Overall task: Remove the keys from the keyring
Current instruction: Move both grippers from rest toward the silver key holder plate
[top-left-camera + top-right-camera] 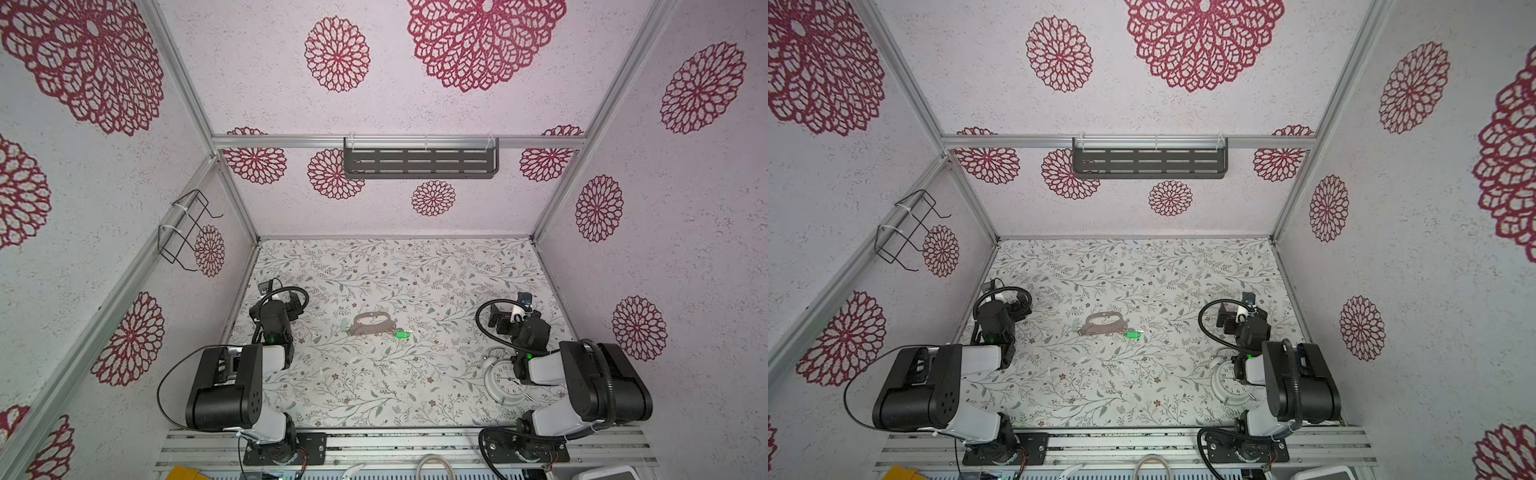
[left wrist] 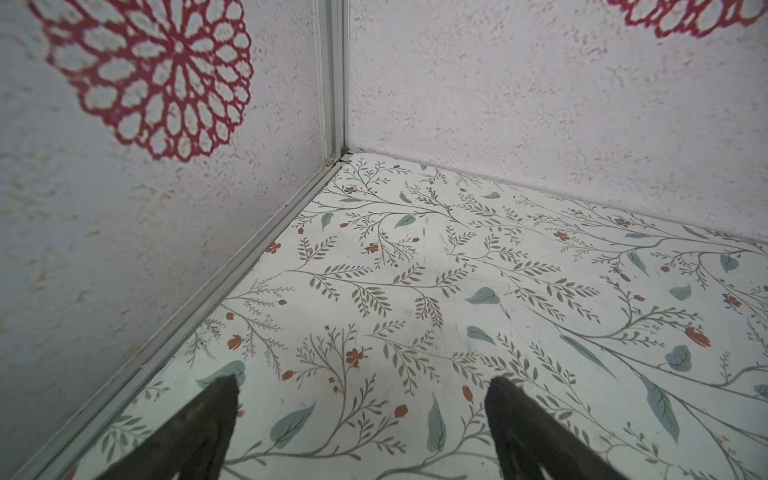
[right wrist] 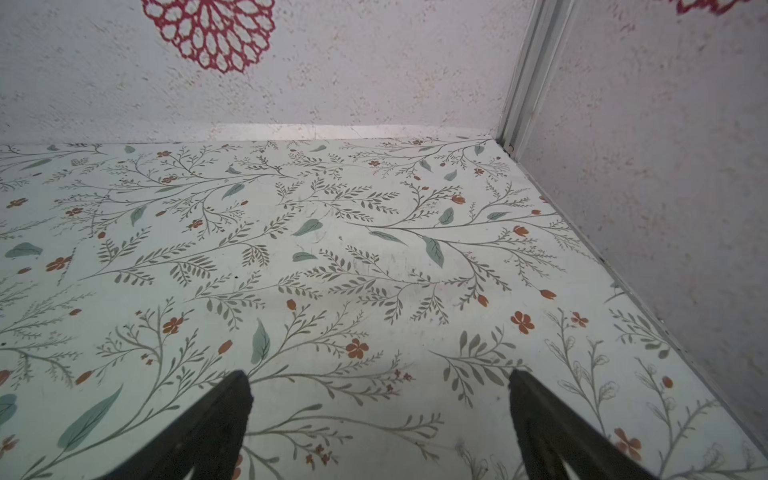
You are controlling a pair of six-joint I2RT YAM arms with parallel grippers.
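Between the two grippers, well apart from both, keyring (image 1: 371, 324) lies flat on the table (image 1: 374, 395). Green-tagged key (image 1: 402, 334) sits at its end toward the right gripper (image 3: 380, 378), pale-tagged key (image 1: 344, 325) at the end toward the left gripper (image 2: 363, 384). Both look attached, too small to be sure. Left gripper: jaws spread wide, nothing between them, only bare table in its wrist view. Right gripper: same, wide apart and empty, alarm clock (image 1: 505, 378) back by its arm. Handling guess: keyring is stiff, thin, light metal, likely to skid on the smooth top when pushed, so pin or pinch it across the solid long bar, not the oval opening. Keys are tiny, light, probably floppy on their links. Plastic tags look like the best place to grip and pull.
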